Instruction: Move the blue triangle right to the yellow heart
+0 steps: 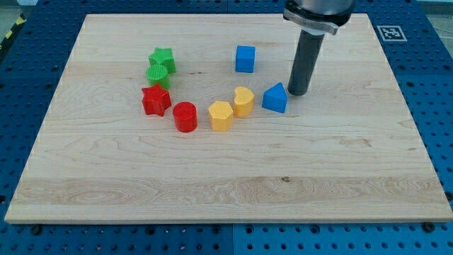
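The blue triangle lies on the wooden board, just right of the yellow heart, with a small gap between them. My tip stands on the board right beside the triangle, at its upper right, touching or nearly touching it. The dark rod rises from there to the view's top.
A yellow hexagon lies left of the heart. A blue cube sits above the heart. A red cylinder and red star lie further left, with a green star and green cylinder above them.
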Controlling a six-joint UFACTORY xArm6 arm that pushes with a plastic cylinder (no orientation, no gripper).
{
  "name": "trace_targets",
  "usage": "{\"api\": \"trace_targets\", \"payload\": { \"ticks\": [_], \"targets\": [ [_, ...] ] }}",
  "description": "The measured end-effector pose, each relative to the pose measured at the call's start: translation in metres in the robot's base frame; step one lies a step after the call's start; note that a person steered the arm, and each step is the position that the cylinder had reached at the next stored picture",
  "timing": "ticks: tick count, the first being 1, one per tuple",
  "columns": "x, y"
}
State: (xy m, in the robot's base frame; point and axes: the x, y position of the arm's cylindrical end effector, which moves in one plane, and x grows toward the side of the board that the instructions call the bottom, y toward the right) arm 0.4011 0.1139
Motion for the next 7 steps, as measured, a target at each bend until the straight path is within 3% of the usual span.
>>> {"api": "trace_targets", "payload": {
  "ticks": [2, 7],
  "targets": [
    [-0.028, -0.003],
    [-0.007, -0.026]
  ]
}}
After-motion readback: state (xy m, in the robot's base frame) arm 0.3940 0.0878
